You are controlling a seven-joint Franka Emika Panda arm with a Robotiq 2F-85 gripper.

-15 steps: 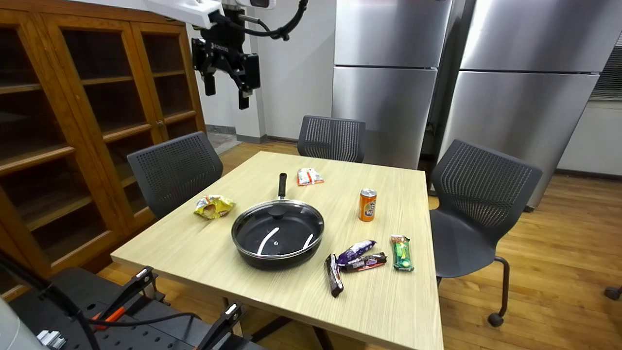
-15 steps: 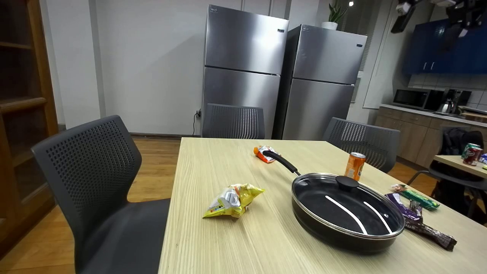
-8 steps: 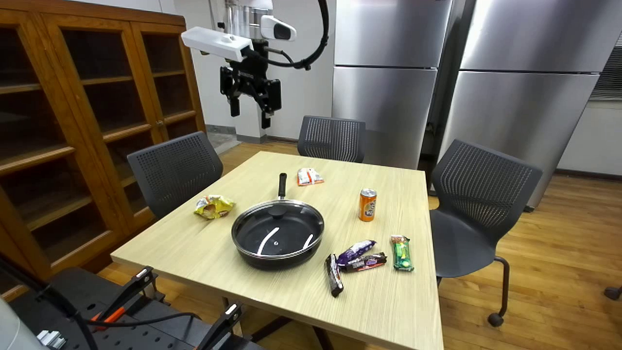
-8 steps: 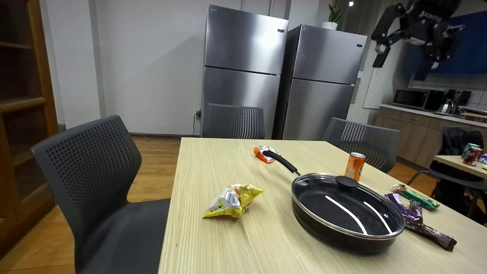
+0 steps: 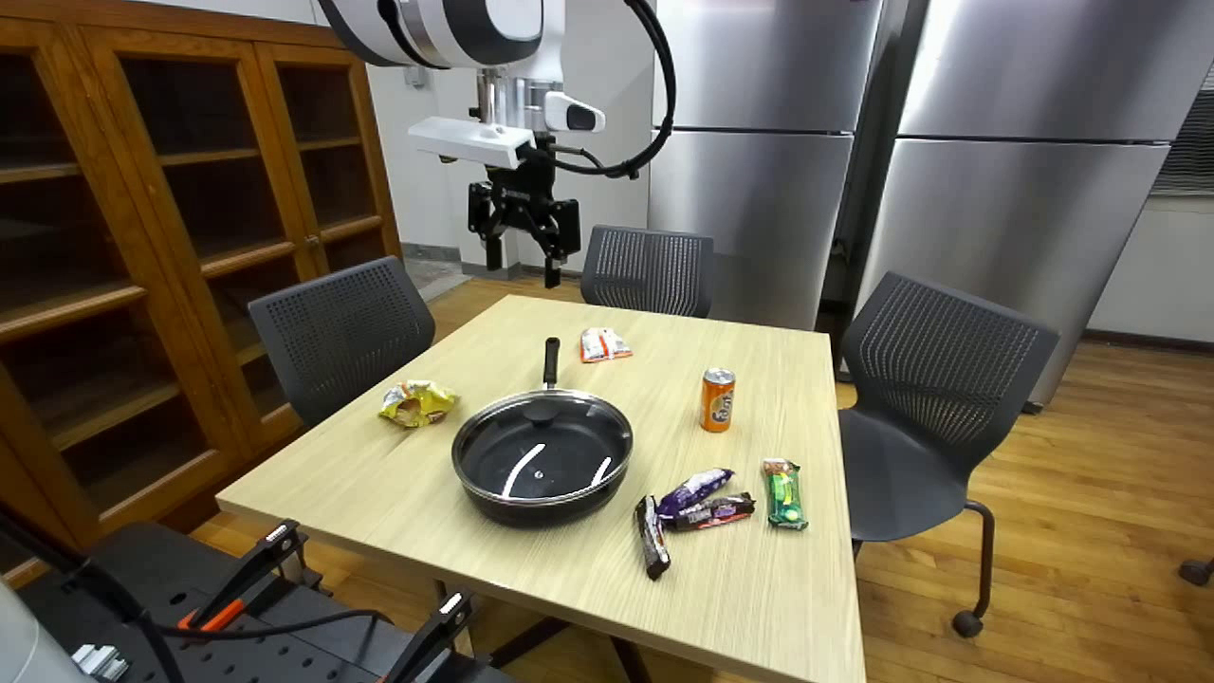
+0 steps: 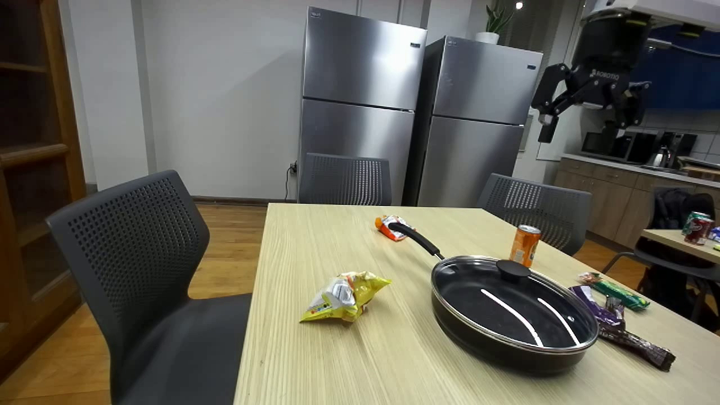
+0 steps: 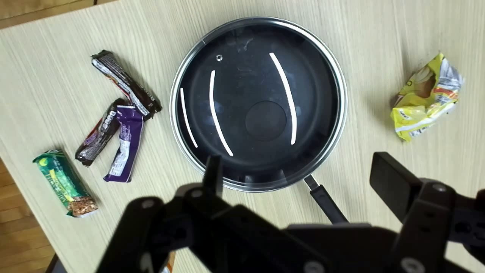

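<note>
Gripper (image 5: 523, 266): well above the table (image 5: 759, 607) in both exterior views; jaws spread wide apart. Wrist view: a black handle (image 7: 329, 204) shows below, in the gap.
Pan (image 5: 541, 513): flat on the tabletop, handle aimed at the far table edge.
Far edge: far chair (image 5: 648, 275) just beyond. Orange-and-white packet (image 5: 604, 345) lies on this half, near the handle's tip.
Edge by yellow packet (image 5: 417, 404): packet near it; mesh-backed chair (image 5: 346, 327) alongside, wooden cabinet (image 5: 163, 247) behind that.
Edge by green bar (image 5: 785, 495): bar close to it; another chair (image 5: 948, 370) just past.
Near edge: dark platform (image 5: 303, 659) just in front, lower than the tabletop, in an exterior view.
Room, pan to yellow packet: a fair strip of tabletop between.
Room, pan to bars: narrow. Two dark bars (image 7: 127, 81) and a purple bar (image 7: 126, 146) bunched, ends meeting; nearest one just beside the pan, apart from it.
Lid (image 7: 242, 87): clear glass with bright rim, seated on the pan, black knob (image 6: 513, 271) on top. Dark pan interior shows through; white glare streaks cover part.
Can (image 5: 718, 403): orange, upright, apart from the pan; inside hidden.
Packets: crumpled; contents hidden.
</note>
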